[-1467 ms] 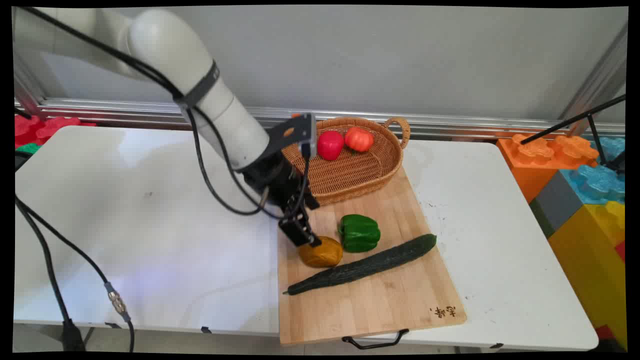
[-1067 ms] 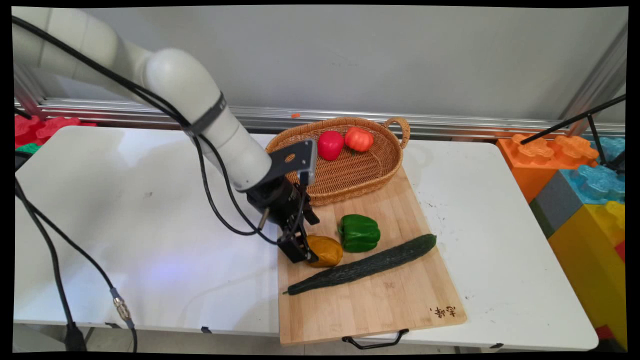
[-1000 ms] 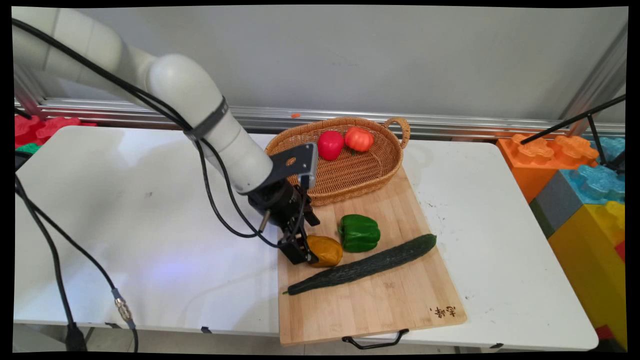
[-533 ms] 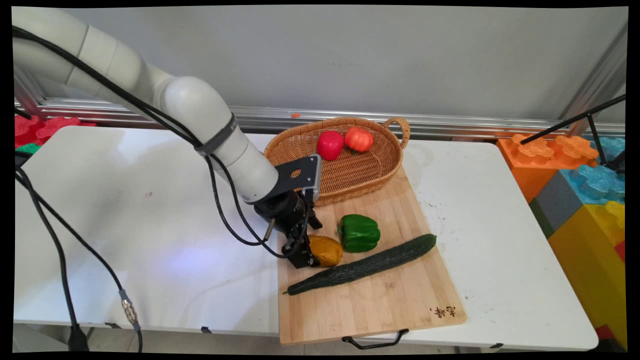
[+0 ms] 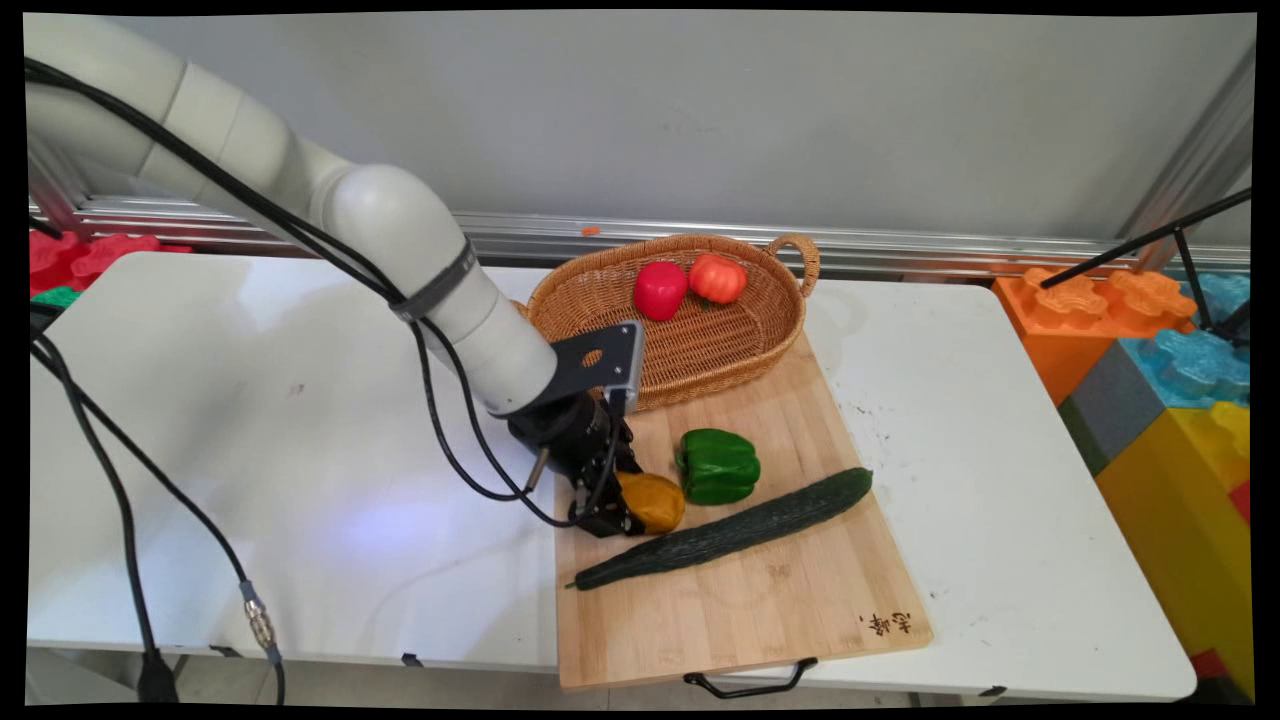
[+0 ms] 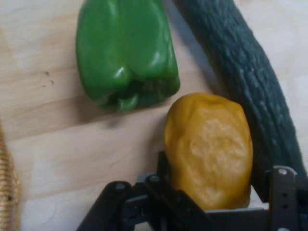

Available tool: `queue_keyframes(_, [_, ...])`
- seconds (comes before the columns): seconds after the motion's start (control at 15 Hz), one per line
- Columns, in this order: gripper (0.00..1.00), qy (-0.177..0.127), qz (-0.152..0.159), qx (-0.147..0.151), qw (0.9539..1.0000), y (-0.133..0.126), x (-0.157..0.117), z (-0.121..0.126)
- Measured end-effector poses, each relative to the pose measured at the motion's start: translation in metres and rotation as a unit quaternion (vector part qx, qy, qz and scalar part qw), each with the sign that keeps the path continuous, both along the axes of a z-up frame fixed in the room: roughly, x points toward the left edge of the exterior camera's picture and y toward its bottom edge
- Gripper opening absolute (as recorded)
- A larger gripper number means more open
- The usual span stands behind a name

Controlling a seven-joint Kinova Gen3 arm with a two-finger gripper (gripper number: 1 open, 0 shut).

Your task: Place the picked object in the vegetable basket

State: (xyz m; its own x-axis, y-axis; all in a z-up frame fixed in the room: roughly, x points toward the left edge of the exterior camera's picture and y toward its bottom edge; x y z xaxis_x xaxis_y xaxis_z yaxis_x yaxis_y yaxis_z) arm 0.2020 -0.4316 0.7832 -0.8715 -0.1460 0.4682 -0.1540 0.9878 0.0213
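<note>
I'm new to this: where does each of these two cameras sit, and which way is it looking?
Main view: fixed above the table's near side, looking down across it to the wall; shows the white arm and gripper.
Hand view: on the hand, looking along the gripper at the board; its black fingers show either side of the yellow vegetable.
Shared: yellow vegetable, green pepper, cucumber.

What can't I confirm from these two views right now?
- Claw contact on the yellow potato: hand view, fingertips partly hidden by it and the linkage; main view, wrist and linkage cover it.
- Burnt mark on the cutting board: main view, too small to read.
- Basket: hand view, only a sliver at the left edge.
</note>
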Motion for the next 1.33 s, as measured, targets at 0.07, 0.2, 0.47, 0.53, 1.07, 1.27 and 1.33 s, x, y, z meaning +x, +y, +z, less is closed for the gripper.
queue_keyframes(0.07, [0.0, 0.002, 0.002, 0.002, 1.0, 0.0, 0.002, 0.006])
queue_keyframes(0.2, [0.0, 0.005, 0.006, 0.004, 1.0, 0.001, 0.007, 0.019])
queue_keyframes(0.47, [0.0, 0.013, 0.02, 0.0, 0.9997, -0.001, 0.012, 0.059])
queue_keyframes(0.53, [0.0, 0.017, 0.027, -0.004, 0.9995, -0.003, 0.01, 0.069])
queue_keyframes(1.07, [0.0, 0.041, 0.122, -0.069, 0.9893, -0.067, -0.018, 0.115])
queue_keyframes(1.27, [0.0, 0.04, 0.16, -0.086, 0.9825, -0.096, -0.024, 0.111])
queue_keyframes(1.33, [0.0, 0.039, 0.168, -0.089, 0.9809, -0.103, -0.025, 0.109])
